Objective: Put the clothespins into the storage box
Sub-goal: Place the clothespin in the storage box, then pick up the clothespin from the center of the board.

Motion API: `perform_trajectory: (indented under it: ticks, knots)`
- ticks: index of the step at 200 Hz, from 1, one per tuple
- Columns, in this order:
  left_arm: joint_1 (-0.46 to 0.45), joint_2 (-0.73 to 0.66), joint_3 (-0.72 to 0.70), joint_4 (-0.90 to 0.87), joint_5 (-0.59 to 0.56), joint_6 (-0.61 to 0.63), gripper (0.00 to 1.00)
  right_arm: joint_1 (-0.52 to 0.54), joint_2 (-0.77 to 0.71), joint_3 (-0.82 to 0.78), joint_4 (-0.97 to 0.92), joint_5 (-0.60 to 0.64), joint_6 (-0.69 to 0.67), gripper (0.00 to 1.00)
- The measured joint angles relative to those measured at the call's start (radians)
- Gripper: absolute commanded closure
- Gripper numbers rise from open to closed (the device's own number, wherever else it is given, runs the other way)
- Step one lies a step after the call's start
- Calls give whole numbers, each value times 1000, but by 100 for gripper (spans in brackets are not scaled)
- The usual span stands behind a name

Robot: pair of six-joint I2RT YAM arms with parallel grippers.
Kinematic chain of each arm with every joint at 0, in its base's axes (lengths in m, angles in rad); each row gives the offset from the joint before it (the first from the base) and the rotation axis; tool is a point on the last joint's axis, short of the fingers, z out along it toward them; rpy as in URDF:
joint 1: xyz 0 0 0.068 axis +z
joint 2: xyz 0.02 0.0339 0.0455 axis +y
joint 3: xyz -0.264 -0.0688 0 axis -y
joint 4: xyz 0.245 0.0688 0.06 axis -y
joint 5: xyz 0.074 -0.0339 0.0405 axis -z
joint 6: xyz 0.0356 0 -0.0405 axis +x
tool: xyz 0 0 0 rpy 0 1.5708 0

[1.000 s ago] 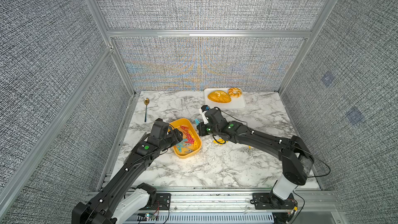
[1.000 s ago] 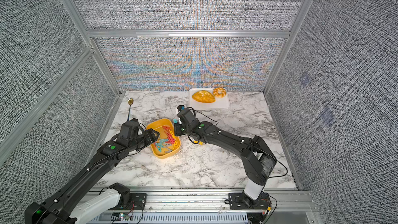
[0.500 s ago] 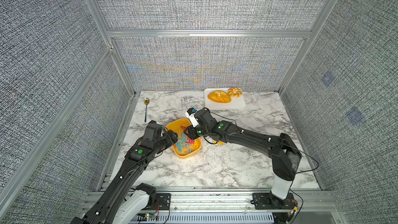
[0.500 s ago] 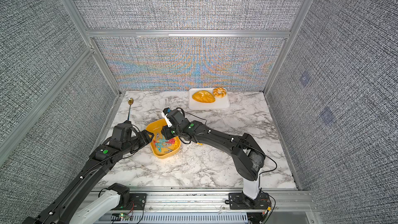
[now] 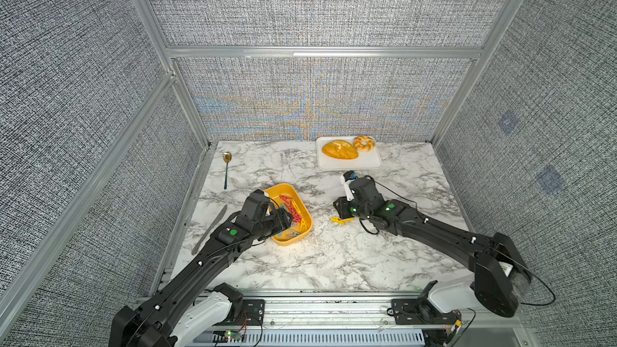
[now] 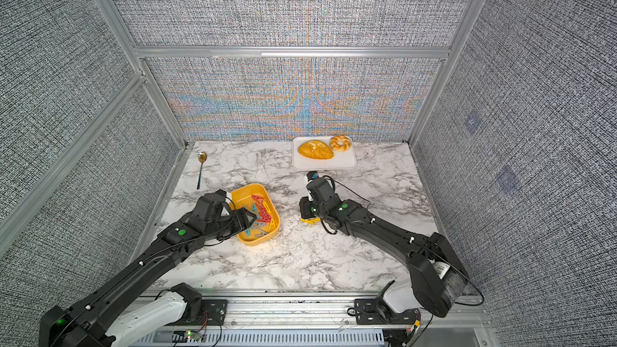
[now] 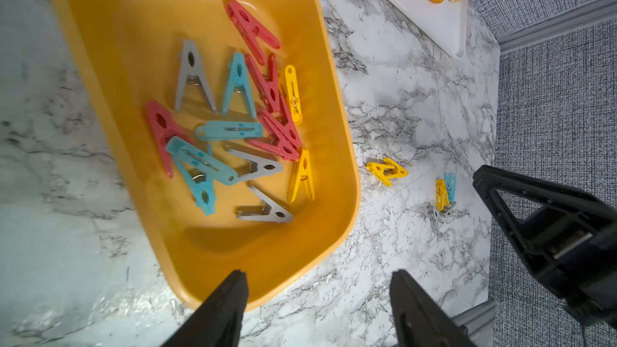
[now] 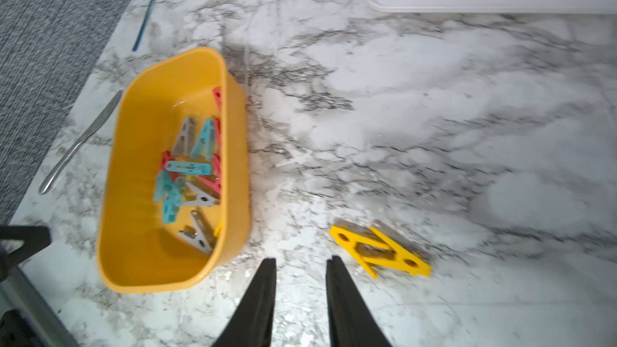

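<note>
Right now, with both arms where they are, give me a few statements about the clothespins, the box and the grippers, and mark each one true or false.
1. A yellow clothespin lies on the table, outside the storage box. True.
2. The right gripper holds a clothespin. False: its jaws stand apart with nothing between them.
3. The storage box is empty. False: red, teal, grey and yellow clothespins lie in it.
4. Two pieces of bread sit on the white tray. True.
5. The spoon lies in the box. False: it lies on the table, apart from the box.
</note>
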State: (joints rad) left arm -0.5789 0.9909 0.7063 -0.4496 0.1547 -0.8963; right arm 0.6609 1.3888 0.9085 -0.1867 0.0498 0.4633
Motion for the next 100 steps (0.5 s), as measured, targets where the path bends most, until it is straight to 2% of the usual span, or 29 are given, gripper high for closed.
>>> perform_trajectory:
  ticks: [49,100]
  knots:
    - [-138,125,21,107,-31,-38,28,-217,-98,-145,-45,76,-11,69]
    - [-176,214,28,190,-30,-48,29,-322,-38,-223,-59,113,-58,68]
